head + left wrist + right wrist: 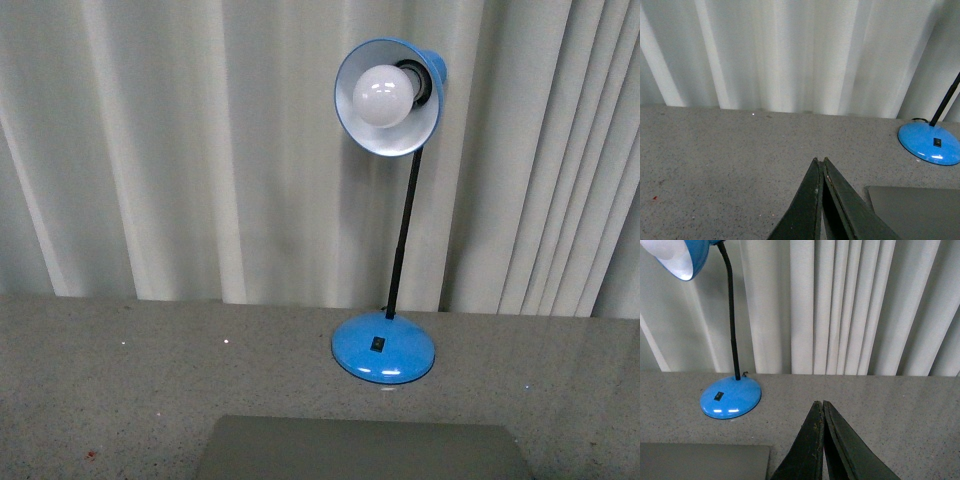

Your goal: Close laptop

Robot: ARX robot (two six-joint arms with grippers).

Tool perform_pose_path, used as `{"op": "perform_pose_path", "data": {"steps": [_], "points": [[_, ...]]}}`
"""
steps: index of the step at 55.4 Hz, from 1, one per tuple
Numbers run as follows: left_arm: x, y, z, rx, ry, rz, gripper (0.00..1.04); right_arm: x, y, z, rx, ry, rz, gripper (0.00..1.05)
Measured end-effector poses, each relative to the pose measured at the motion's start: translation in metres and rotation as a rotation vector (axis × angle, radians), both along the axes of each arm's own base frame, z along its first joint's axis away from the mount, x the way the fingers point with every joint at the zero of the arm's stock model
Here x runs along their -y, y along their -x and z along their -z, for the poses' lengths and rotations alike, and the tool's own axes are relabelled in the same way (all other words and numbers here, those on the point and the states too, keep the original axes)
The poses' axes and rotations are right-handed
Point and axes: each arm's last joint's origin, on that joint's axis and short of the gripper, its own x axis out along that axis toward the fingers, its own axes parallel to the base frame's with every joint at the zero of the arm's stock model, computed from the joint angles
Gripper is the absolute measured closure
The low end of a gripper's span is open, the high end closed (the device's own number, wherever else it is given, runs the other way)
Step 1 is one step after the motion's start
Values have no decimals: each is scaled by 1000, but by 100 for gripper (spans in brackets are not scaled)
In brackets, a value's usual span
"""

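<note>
The grey laptop (365,448) lies flat on the speckled grey table at the bottom of the front view; only a plain grey slab shows, with no keys or screen in sight. A corner of it shows in the left wrist view (917,212) and in the right wrist view (702,461). My left gripper (820,161) is shut and empty, above the table just beside the laptop's corner. My right gripper (819,403) is shut and empty, beside the laptop's other corner. Neither arm shows in the front view.
A blue desk lamp with a round base (384,347), black stem and white bulb (384,95) stands just behind the laptop. Its base also shows in the left wrist view (930,142) and the right wrist view (731,397). White pleated curtains (180,150) hang behind the table.
</note>
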Motion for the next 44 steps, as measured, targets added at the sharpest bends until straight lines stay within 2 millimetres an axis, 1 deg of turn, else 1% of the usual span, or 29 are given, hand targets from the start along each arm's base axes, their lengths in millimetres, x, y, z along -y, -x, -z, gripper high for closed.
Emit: {"op": "perform_pose_path", "data": {"steps": [2, 8, 17, 30, 44], "points": [[-3, 3, 0, -2, 0, 18, 101, 0, 4, 3, 5, 0, 0, 102], [-10, 13, 0, 0, 1, -11, 101, 0, 13, 9, -19, 0, 0, 102], [-10, 27, -1, 4, 0, -5, 101, 0, 25, 7, -9, 0, 0, 102], [-10, 40, -8, 26, 1, -5, 101, 0, 39, 5, -3, 0, -1, 102], [-10, 51, -12, 39, 1, -5, 101, 0, 49, 2, 11, 0, -2, 102]]}}
